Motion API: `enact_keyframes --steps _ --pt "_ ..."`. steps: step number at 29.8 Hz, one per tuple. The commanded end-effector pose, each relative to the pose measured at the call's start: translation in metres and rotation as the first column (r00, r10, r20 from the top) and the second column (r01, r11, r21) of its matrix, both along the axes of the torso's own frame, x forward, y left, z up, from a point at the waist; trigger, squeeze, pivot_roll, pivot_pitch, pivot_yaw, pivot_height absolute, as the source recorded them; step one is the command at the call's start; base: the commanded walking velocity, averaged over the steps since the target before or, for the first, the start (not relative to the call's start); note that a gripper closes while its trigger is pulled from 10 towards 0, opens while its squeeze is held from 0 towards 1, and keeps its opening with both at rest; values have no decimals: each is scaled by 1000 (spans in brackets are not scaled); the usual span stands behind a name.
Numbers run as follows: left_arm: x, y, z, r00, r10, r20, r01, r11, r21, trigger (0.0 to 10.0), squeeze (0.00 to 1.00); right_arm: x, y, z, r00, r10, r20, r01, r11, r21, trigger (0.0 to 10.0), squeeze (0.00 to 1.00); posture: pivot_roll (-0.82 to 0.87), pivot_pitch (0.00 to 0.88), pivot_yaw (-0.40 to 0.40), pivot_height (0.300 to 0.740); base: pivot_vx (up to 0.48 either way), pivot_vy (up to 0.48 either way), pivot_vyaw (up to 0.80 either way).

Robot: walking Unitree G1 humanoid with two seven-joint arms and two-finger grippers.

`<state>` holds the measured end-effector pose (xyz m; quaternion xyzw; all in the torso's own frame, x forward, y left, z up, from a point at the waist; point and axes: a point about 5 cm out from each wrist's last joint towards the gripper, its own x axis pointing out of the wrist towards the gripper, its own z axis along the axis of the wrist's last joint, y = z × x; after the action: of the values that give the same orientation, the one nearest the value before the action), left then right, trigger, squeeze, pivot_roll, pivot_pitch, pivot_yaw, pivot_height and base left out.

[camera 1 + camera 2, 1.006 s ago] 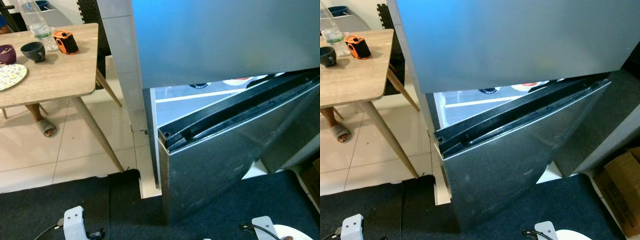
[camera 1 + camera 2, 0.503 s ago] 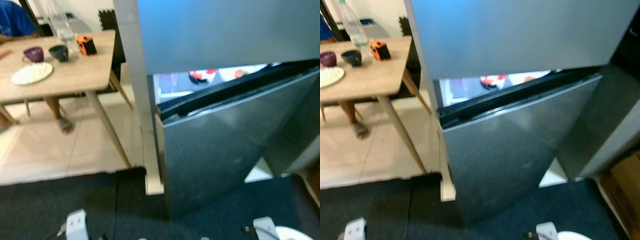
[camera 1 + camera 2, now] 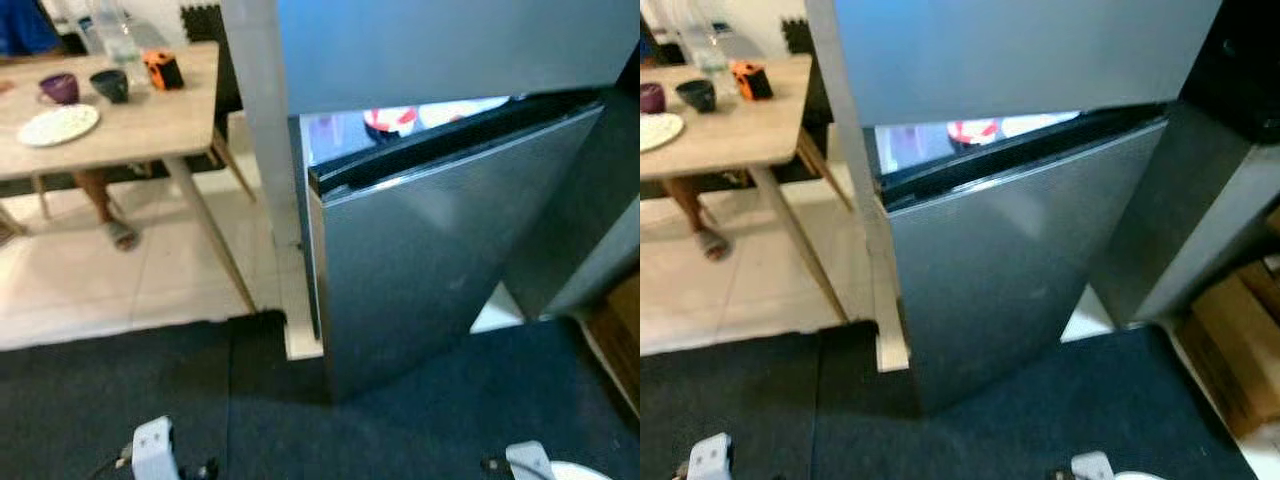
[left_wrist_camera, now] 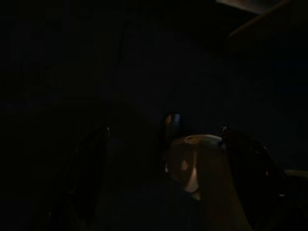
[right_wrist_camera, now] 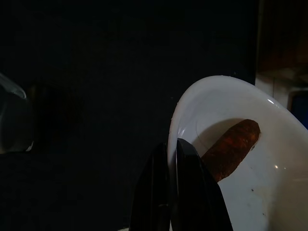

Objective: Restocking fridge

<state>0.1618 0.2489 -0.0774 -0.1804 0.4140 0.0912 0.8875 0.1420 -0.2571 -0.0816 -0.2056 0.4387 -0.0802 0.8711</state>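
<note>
The right gripper [image 5: 172, 159] pinches the rim of a white plate [image 5: 250, 192] carrying a sausage [image 5: 231, 149] — held low, well short of the fridge [image 3: 440, 60]. Ahead, its lower door [image 3: 440, 260] stands ajar; carrying is in hand, and next comes widening that door. The left gripper's grip cannot be told.

At the bottom edge of the left eye view sit two pale grey, blocky wrist housings [image 3: 153, 447], each trailing a thin black cable [image 3: 497, 464]. The right wrist view shows the right gripper [image 5: 172, 185] as two long, glossy black fingers [image 5: 195, 192] that taper toward rounded tips.
</note>
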Motion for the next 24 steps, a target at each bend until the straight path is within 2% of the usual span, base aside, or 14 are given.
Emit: enact_keyframes --steps 1,3,9,12,13,14,15,16,18,19,21,23,24 --pt "-5 -1 -3 1000 3 -23 -3 1000 -5 10000 0 -1 -1 0 1000 -5 0 5 1000 -2 10000 0 -90 141 1 740 0 -465 0" --pt "-5 -1 -3 1000 4 -25 -4 1000 6 10000 0 -1 -1 0 1000 -5 0 5 1000 -2 10000 0 -90 141 1 740 0 -465 0" --pt "5 1 2 1000 29 7 -29 999 21 10000 0 -2 0 -1 1000 -3 -3 3 1000 1 10000 0 -91 143 3 740 0 0 0" --pt "17 3 8 998 39 58 -40 999 14 10000 0 -2 0 -1 1000 -2 -3 2 1000 2 10000 0 -89 148 2 740 0 0 0" --pt "17 3 8 998 39 58 -40 999 14 10000 0 -2 0 -1 1000 -2 -3 2 1000 2 10000 0 -89 148 2 740 0 0 0" --pt "30 4 16 994 44 103 -45 999 12 10000 0 -3 1 -1 1000 -1 -4 1 1000 3 10000 0 -90 150 4 740 0 0 0" --pt "30 4 16 994 44 103 -45 999 12 10000 0 -3 1 -1 1000 -1 -4 1 1000 3 10000 0 -90 150 4 740 0 0 0" --pt "36 5 19 992 37 123 -39 999 17 10000 0 -3 1 -1 1000 -1 -4 1 1000 3 10000 0 -90 150 4 740 0 0 0" --pt "57 8 33 978 56 203 -57 998 -2 10000 0 -4 1 -2 1000 0 -5 0 1000 3 10000 0 -90 152 5 740 0 0 0" --pt "57 8 33 978 56 203 -57 998 -2 10000 0 -4 1 -2 1000 0 -5 0 1000 3 10000 0 -90 152 5 740 0 0 0" --pt "79 12 51 951 76 299 -70 997 -28 9961 0 -4 1 -2 1000 0 -6 0 1000 4 10000 0 -93 156 9 740 0 0 0" --pt "101 16 71 915 91 393 -79 996 -48 0 0 -5 1 -2 1000 0 -7 0 1000 3 10000 0 -96 159 10 740 0 0 0" --pt "109 19 80 897 104 430 -88 994 -58 0 0 -6 1 -2 1000 -1 -7 1 1000 3 10000 0 -100 161 11 740 0 0 0"
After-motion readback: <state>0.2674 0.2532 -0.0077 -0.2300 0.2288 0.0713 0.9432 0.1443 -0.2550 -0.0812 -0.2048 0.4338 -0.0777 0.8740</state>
